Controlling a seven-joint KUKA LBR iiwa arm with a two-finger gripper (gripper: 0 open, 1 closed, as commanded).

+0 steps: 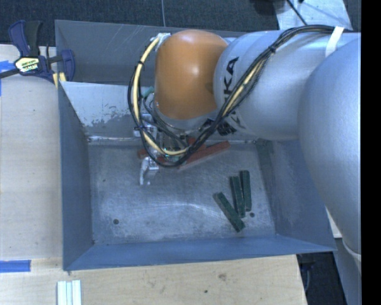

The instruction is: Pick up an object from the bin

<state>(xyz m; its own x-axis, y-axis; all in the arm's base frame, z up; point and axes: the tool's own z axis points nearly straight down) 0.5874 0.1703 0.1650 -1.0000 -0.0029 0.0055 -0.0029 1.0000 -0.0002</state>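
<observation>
The gripper [146, 171] hangs low over the floor of the bin [76, 189], near the back wall and under the orange cover [187, 75]. Whether it is wide or narrow I cannot tell, and nothing shows in it. The nearest thing is a red-brown strip [211, 151], just to its right and mostly hidden beneath the wrist. Green sticks [236, 199] lie well apart, front right. To pick well, it should probably centre over the strip, span its narrow side and keep clear of the wall.
</observation>
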